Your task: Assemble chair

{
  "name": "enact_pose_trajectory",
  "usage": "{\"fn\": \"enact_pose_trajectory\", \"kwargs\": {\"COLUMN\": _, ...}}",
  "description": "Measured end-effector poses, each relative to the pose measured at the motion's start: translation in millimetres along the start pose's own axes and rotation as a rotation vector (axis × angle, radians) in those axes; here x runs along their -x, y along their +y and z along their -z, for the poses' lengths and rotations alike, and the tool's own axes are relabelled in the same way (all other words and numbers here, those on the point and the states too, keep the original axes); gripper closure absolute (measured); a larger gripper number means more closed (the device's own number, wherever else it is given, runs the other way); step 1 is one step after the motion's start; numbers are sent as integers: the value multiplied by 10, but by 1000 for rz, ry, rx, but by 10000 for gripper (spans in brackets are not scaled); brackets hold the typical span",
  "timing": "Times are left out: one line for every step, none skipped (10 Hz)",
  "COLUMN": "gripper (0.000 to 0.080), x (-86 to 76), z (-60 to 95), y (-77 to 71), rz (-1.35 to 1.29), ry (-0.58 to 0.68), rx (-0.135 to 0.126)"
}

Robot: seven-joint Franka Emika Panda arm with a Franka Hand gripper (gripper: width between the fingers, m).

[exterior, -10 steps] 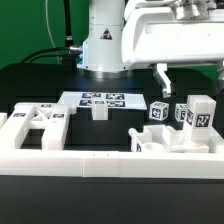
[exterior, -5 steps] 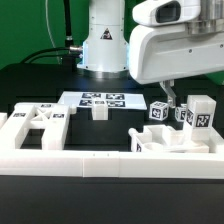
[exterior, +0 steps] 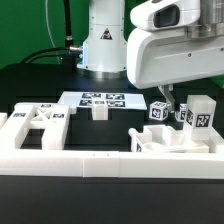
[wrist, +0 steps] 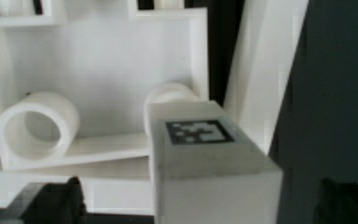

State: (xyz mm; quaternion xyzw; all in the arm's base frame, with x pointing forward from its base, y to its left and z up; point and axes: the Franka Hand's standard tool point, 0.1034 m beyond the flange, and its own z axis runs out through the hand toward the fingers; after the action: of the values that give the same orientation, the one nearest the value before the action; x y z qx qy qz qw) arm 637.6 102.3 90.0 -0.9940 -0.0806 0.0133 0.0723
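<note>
The chair lies in loose matte white parts. In the exterior view a ladder-like frame (exterior: 35,122) is on the left and a small block (exterior: 98,110) sits by the marker board (exterior: 100,99). On the right stand one tall tagged post and two small tagged cubes, (exterior: 185,115), (exterior: 203,112). My gripper (exterior: 171,100) hangs just above and between them. In the wrist view a tagged post (wrist: 202,150) stands between my dark fingers (wrist: 39,202), with a gap on each side. The gripper (wrist: 197,208) is open. Beyond the post lies a slab with round lugs (wrist: 43,128).
A long low white border wall (exterior: 100,165) runs along the front of the table. A white part with curved loops (exterior: 160,143) lies just behind it on the exterior view's right. The robot's base (exterior: 103,45) stands at the back.
The hand has turned and has dropped toward the tagged parts on the exterior view's right. The jaws have stayed open.
</note>
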Motion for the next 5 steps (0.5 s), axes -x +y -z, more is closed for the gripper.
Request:
{"fn": "enact_pose_trajectory", "kwargs": {"gripper": 151, "x": 5, "z": -9, "y": -18, "rz": 0, "ry": 0, "rx": 0}}
{"fn": "enact_pose_trajectory", "kwargs": {"gripper": 274, "x": 15, "z": -31, "y": -60, "rz": 1, "ry": 1, "rx": -1}}
{"fn": "enact_pose_trajectory", "kwargs": {"gripper": 413, "x": 19, "z": -44, "y": -96, "rz": 6, "ry": 1, "rx": -1}}
{"fn": "enact_pose_trajectory", "kwargs": {"gripper": 495, "x": 16, "z": -39, "y": -79, "rz": 4, "ry": 2, "rx": 0}}
{"fn": "enact_pose_trajectory", "kwargs": {"gripper": 495, "x": 16, "z": -39, "y": -74, "rz": 4, "ry": 2, "rx": 0}}
